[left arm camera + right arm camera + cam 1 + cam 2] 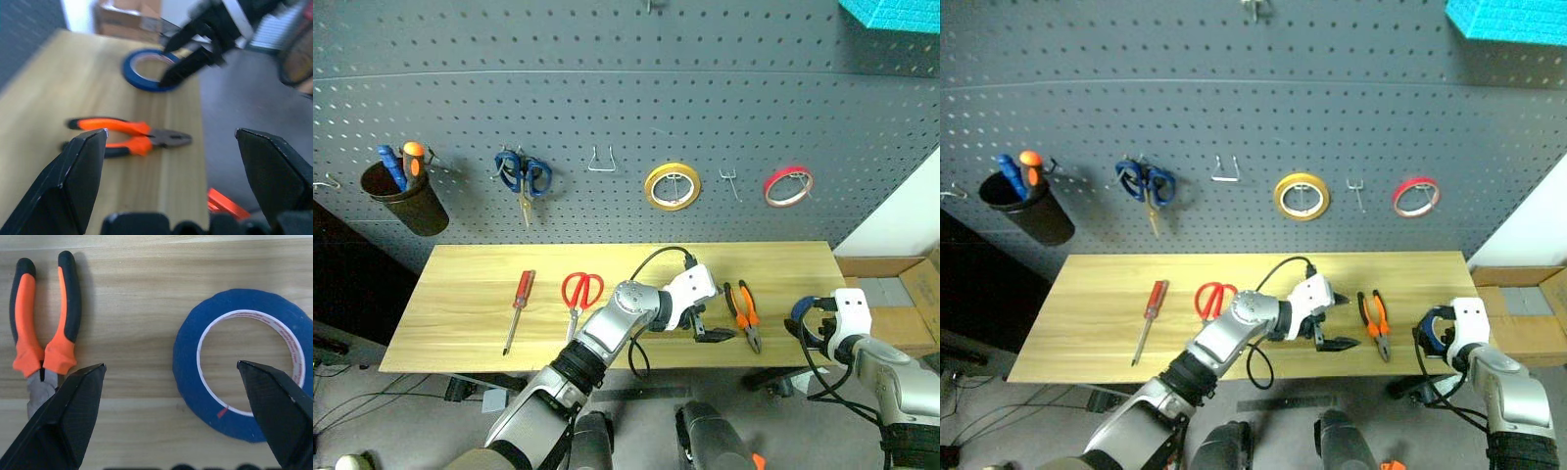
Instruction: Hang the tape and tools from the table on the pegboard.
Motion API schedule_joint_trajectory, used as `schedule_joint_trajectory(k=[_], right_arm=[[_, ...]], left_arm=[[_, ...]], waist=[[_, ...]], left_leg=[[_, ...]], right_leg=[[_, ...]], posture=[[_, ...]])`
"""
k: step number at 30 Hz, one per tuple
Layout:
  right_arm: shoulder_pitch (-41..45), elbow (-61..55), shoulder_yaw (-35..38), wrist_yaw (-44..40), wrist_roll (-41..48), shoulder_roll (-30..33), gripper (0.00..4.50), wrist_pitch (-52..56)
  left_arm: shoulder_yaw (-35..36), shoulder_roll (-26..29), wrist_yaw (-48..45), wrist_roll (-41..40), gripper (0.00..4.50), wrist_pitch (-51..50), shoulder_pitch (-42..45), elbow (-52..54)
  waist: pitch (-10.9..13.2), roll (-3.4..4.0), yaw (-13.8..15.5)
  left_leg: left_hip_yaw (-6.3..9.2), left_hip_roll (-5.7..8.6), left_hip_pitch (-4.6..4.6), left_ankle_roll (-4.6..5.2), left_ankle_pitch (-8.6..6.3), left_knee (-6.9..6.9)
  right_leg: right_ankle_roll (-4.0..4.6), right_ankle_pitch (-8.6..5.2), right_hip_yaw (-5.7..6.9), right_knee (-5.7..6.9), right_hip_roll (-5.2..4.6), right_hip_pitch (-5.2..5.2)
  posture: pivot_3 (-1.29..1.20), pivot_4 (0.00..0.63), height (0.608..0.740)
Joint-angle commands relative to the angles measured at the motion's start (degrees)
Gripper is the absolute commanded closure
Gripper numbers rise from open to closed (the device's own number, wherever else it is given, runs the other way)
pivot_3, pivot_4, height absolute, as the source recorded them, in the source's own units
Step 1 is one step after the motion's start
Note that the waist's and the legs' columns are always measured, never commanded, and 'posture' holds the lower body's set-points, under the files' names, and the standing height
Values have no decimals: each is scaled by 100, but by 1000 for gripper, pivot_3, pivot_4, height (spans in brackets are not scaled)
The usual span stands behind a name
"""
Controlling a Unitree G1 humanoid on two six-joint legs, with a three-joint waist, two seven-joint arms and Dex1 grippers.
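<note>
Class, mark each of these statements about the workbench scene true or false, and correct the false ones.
1. The pliers hang on the pegboard. False: they lie on the table.
2. Both hands are open. True: left hand, right hand.
3. The blue tape lies flat on the table beside the pliers. True.
4. The red-handled scissors are held by the left hand. False: they lie on the table, untouched.
5. A yellow tape roll hangs on the pegboard. True.

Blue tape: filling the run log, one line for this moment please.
left hand open by pliers | right hand open over blue tape | nothing held
</note>
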State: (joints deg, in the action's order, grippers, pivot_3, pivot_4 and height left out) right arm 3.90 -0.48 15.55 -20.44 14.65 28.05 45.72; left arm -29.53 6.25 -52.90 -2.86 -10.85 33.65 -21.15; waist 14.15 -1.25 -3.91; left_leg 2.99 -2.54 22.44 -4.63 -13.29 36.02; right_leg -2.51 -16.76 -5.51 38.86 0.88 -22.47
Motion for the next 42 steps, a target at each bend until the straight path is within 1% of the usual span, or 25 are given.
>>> schedule_joint_trajectory(k=[1, 3, 5, 14, 18, 22, 26, 30, 36, 40, 41, 42], right_arm=[[112, 102, -73, -117, 16, 81, 0, -6], [192, 347, -136, -155, -40, 79, 0, -160], [299, 627, -204, -174, -105, 86, 0, -340], [715, 1437, -294, -189, -111, 22, 0, -685], [850, 1760, -297, -152, -166, 19, 0, -867], [899, 1780, -252, 43, -247, -16, 0, -887], [806, 1364, -136, 281, -219, -6, 0, -670], [753, 1112, -6, 547, -115, -156, 0, -403], [929, 1514, 89, 688, -47, -434, 0, -198], [1093, 1773, 190, 770, 16, -526, 0, -97], [1123, 1825, 189, 776, 13, -535, 384, -118], [1150, 1872, 199, 781, 22, -548, 623, -134]], left_arm=[[-16, -43, -146, 94, 26, 206, 119, -19], [18, -1, -179, 127, 26, 226, 113, -18], [53, 82, -219, 151, 26, 197, 76, 78], [94, 396, -261, 108, 26, -203, -298, 874], [120, 379, -224, 122, 26, -309, -252, 943], [174, 349, -162, 134, 26, -295, -174, 897], [186, 328, -89, 150, 26, -270, -144, 878], [208, 345, -77, 142, 26, -298, -153, 925], [202, 401, -175, 107, 26, -246, -123, 938], [236, 403, -417, -76, 26, -337, -112, 1057], [237, 399, -462, -107, 0, -372, -119, 1093], [240, 392, -487, -127, 0, -405, -124, 1117]], waist=[[20, -3, 2], [39, -3, 9], [64, -8, 38], [116, -4, 78], [118, -7, 90], [118, -6, 109], [118, -6, 120], [117, -5, 136], [117, -5, 177], [116, -5, 205], [116, -5, 213], [116, -5, 215]], left_leg=[[2, 0, 7, 0, 0, 1], [1, 0, 31, 0, 0, 3], [-2, 1, 47, 0, 0, 4], [-3, 1, 50, 0, 0, 5], [-2, 0, 49, 0, 1, 6], [-3, 0, 49, -1, 1, 7], [-4, 0, 51, 0, 1, 6], [-2, 0, 50, -1, 1, 5], [-3, 0, 51, -1, 1, 6], [-5, 0, 51, -1, 1, 8], [-4, 0, 50, -1, 2, 8], [-3, 0, 50, -1, 2, 8]], right_leg=[[-1, 0, 2, 2, 0, -19], [-2, 0, -1, 2, 0, -42], [14, 11, -2, 5, -2, -62], [8, 9, -3, 9, -4, -69], [0, 9, -2, 11, -4, -68], [-14, 4, -3, 11, -4, -68], [-13, 5, -4, 9, -4, -70], [-13, 5, -3, 10, -4, -70], [-13, 5, -4, 10, -4, -71], [0, 15, -4, 10, -5, -71], [0, 15, -3, 10, -5, -71], [0, 15, -1, 10, -4, -71]], posture=[[-53, 296, 740], [-33, 297, 740], [-16, 297, 740], [28, 289, 740], [41, 286, 740], [48, 276, 740], [53, 269, 740], [53, 262, 740], [68, 257, 740], [82, 251, 740], [86, 249, 740], [88, 249, 740]])
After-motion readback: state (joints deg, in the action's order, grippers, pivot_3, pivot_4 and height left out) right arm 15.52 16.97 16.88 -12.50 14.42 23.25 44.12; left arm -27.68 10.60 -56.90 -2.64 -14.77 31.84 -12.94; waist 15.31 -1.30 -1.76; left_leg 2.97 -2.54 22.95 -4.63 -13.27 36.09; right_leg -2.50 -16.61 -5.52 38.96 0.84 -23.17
